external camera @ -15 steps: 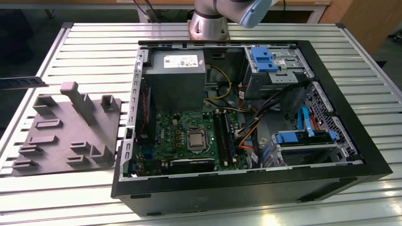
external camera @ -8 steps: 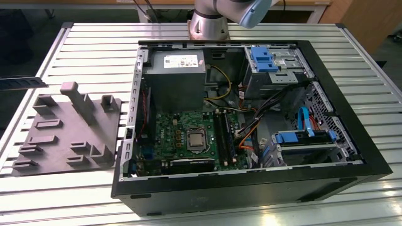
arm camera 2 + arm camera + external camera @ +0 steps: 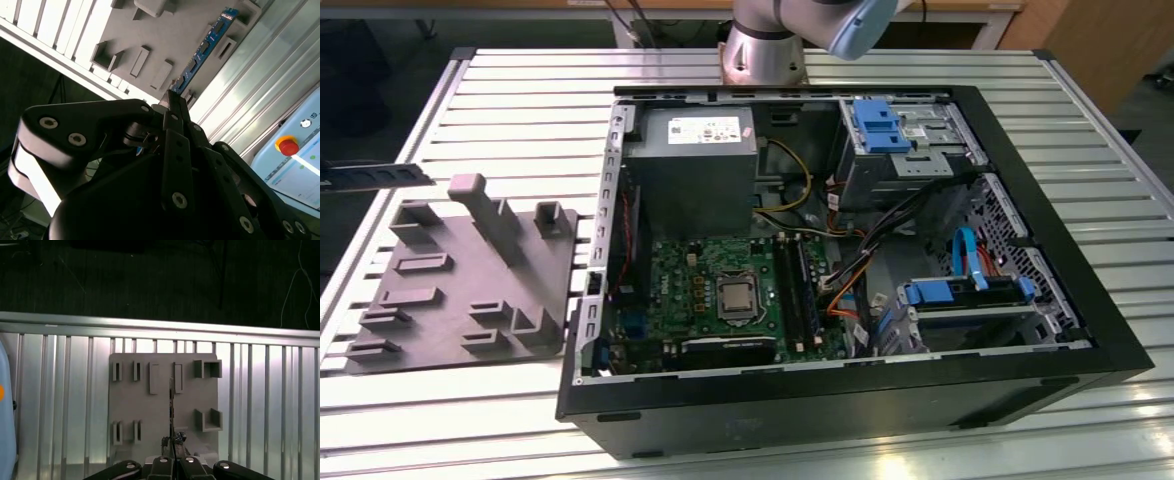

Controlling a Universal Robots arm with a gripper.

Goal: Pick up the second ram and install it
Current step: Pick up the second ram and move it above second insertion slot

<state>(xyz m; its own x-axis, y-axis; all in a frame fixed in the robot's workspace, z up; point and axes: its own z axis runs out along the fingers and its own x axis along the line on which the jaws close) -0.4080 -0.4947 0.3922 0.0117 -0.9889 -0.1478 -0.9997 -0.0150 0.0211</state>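
Note:
In both wrist views my gripper (image 3: 175, 97) (image 3: 172, 441) is shut on one end of the second ram (image 3: 207, 45), a slim blue circuit board that sticks out past the fingertips. The first wrist view shows the ram (image 3: 171, 407) edge-on as a thin dark line. It hangs well above the grey moulded tray (image 3: 145, 410) (image 3: 165, 35), apart from it. In the exterior view that tray (image 3: 467, 280) lies on the slatted table at the exterior view's left of the open computer case (image 3: 854, 400). The long black slot rails (image 3: 794, 280) run beside the processor on the green motherboard (image 3: 687, 275).
The grey power supply (image 3: 691, 165) and blue drive clips (image 3: 881, 125) sit in the case's far half, with cables (image 3: 847, 290) beside the slots. A pale blue unit with a red button (image 3: 289, 146) lies on the table. The arm's base (image 3: 765, 45) stands behind the case.

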